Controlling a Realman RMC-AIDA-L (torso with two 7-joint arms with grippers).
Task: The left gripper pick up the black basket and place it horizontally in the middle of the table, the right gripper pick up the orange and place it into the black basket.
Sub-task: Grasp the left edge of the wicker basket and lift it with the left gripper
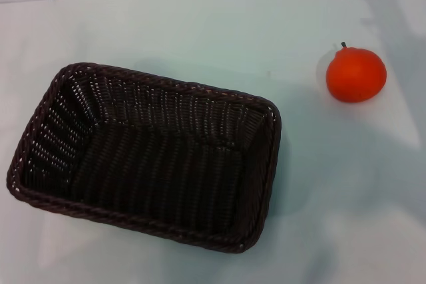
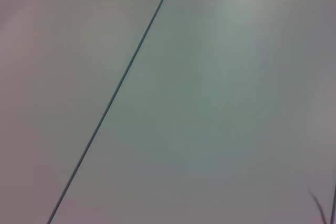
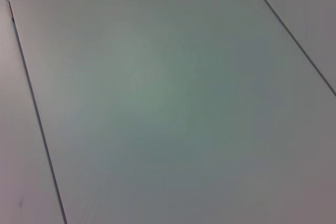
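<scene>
Dark woven wicker, braided at the rim with sloped sides, the black basket [image 1: 146,154] is sitting empty and slightly skewed at the lower left of the head frame on the smooth white counter [image 1: 333,217], while the glossy round orange [image 1: 356,74] is resting well apart at the upper right. Neither claw is showing in any view, so I cannot tell their state. Judging by this, the first step is pending: the left claw needs to reach the rim, lift and square the basket mid-counter.

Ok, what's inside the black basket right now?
Nothing: the black basket shows only its bare woven floor and walls. The orange sits apart on the table, toward the robot's right. The near wall's inner face is hidden.
</scene>
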